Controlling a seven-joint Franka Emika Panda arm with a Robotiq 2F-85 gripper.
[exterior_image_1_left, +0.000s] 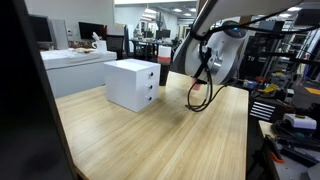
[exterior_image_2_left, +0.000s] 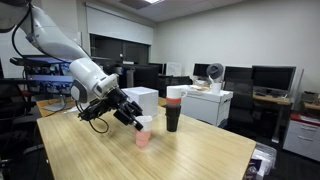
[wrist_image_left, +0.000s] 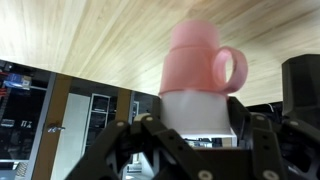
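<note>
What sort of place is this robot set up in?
Probably an open-plan office or lab: dark monitors along the back, a white drawer cabinet on a wooden table, and ceiling strip lights.

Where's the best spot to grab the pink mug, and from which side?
Probably take the pink mug by its round wall, coming from above where the gripper hovers, fingers on the two sides clear of the handle, which juts sideways. It stands upright.

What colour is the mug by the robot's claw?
The mug is pink with a white upper part; it shows best in the wrist view.
</note>
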